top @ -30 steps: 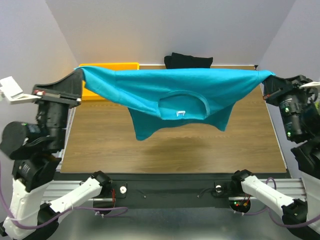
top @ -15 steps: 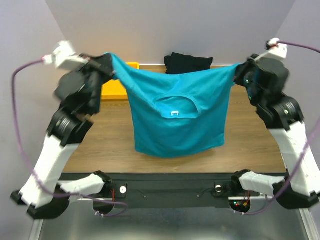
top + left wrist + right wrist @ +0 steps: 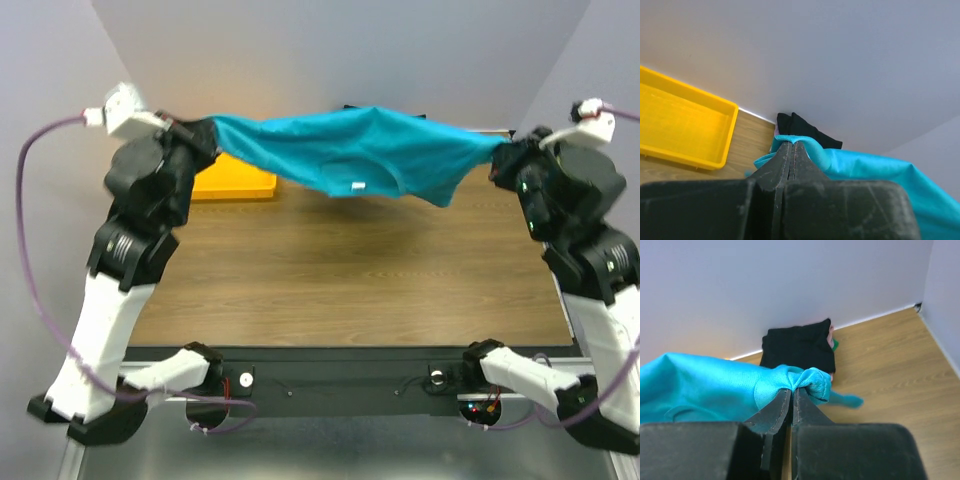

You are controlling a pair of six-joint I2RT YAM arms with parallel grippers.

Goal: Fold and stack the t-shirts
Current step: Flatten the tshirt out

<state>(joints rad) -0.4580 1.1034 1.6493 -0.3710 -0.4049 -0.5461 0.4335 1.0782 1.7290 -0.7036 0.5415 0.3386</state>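
Clamping opposite ends, left tool (image 3: 206, 131) and right tool (image 3: 497, 160) hold the teal t-shirt (image 3: 360, 148) taut midair

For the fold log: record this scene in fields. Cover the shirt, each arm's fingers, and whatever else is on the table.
teal t-shirt: in the air, stretched between both arms, sagging in the middle
left fingers: shut on one bunched end of the shirt
right fingers: shut on the other bunched end
black t-shirt: folded, at the far edge by the wall
yellow tray: far left of the table
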